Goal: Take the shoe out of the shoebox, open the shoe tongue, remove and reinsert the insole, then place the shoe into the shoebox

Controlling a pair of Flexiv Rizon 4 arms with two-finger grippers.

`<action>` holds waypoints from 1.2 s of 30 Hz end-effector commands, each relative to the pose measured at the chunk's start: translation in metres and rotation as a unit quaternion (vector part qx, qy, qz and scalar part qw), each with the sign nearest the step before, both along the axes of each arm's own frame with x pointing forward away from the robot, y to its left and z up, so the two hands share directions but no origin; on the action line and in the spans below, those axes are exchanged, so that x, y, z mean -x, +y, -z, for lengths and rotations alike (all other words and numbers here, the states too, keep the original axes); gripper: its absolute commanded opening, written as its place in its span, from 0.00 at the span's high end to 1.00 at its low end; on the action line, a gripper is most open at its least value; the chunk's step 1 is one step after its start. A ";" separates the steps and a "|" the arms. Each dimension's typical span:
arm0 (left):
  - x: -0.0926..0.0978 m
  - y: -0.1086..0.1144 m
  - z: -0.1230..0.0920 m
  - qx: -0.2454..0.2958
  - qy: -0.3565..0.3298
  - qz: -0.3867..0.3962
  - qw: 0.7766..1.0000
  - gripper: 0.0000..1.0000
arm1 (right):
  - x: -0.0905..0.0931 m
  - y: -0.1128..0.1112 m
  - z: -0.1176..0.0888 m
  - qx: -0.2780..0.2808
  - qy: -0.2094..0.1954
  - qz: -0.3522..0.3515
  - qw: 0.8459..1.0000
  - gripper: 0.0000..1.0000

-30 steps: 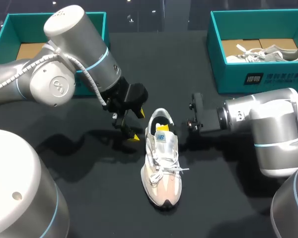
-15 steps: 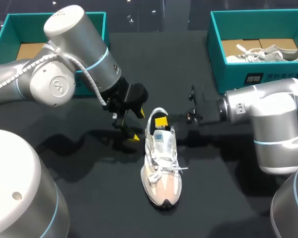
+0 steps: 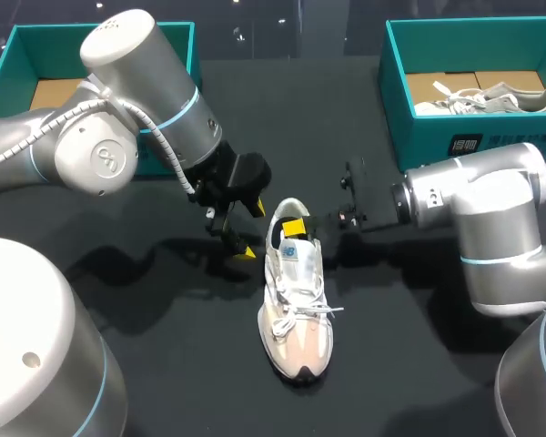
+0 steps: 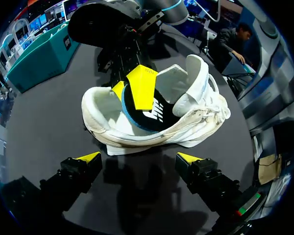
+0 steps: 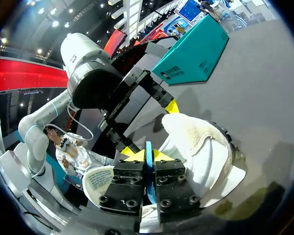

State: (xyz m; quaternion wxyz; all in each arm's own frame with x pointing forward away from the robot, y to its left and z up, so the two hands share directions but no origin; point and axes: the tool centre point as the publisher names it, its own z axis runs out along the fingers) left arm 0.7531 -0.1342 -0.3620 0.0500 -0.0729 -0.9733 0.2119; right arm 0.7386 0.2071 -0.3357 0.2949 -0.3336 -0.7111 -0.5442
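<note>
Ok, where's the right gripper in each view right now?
Head view: right gripper mid-table, its yellow tip in the heel opening of the white shoe.
Left wrist view: ahead of the open left gripper, across the shoe, right gripper pinching the insole.
Right wrist view: its own gripper, shut on the insole's blue edge.
Shared landmark: the white shoe.

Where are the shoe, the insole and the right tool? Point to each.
shoe [image 3: 298,305], head view, on its laces.
insole [image 4: 154,115], left wrist view, on its black top.
right tool [image 3: 294,226], head view, between its yellow tips.
</note>
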 end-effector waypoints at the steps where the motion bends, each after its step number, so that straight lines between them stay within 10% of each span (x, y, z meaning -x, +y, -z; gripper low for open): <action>1: 0.001 0.001 0.000 0.000 -0.001 0.000 1.000 0.00 | 0.011 0.005 0.010 -0.003 0.005 0.009 1.000 1.00; 5: 0.001 0.001 0.000 0.000 -0.001 0.000 1.000 0.00 | 0.015 0.003 0.000 0.000 -0.006 0.023 1.000 1.00; 7: 0.001 0.001 0.000 0.000 -0.001 0.000 1.000 0.00 | 0.014 0.001 -0.007 0.005 -0.015 0.029 0.999 0.64; 9: 0.001 0.001 0.000 0.000 -0.001 0.000 1.000 0.00 | 0.013 -0.001 -0.013 0.011 -0.024 0.031 0.999 0.55; 36: -0.018 0.029 -0.026 -0.004 -0.005 0.014 1.000 0.00 | -0.004 -0.054 -0.039 0.086 -0.021 0.057 0.994 0.53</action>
